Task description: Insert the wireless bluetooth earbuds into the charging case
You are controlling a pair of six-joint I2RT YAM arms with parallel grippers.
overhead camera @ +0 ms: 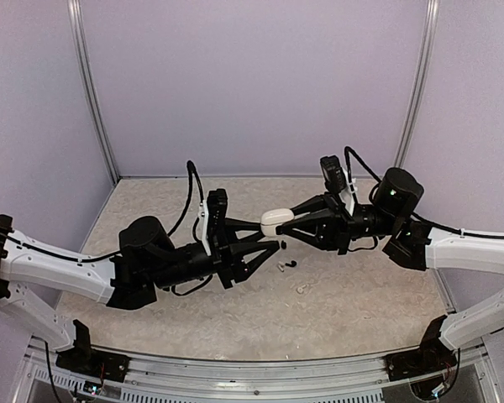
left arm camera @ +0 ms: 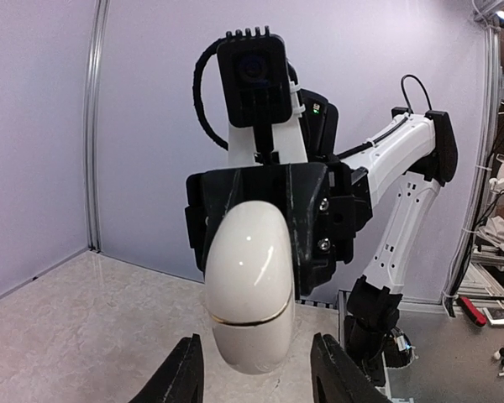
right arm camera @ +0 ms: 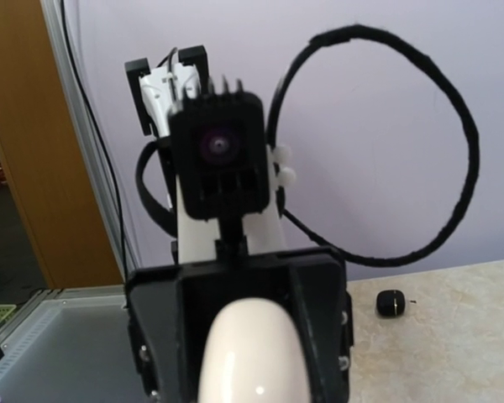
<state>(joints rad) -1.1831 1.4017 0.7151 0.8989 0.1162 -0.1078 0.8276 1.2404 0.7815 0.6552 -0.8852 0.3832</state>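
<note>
- The charging case (left arm camera: 250,294) is white, glossy and egg-shaped, shut, with a thin seam around it.
- The right gripper (overhead camera: 279,225) is clamped on it, above the table (overhead camera: 361,311).
- The left gripper (left arm camera: 256,344) is partly open and holds nothing.
- The earbuds (overhead camera: 286,266), black and white, lie on the table near both grippers.

Pale lilac walls (overhead camera: 252,84) and metal corner posts (overhead camera: 92,92) enclose a speckled beige table (overhead camera: 361,311).

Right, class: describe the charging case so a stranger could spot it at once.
Look above the middle of the speckled table. There the right gripper clamps the charging case. It is a smooth white egg shape, far bigger than the tiny earbuds lying on the table nearby.
</note>
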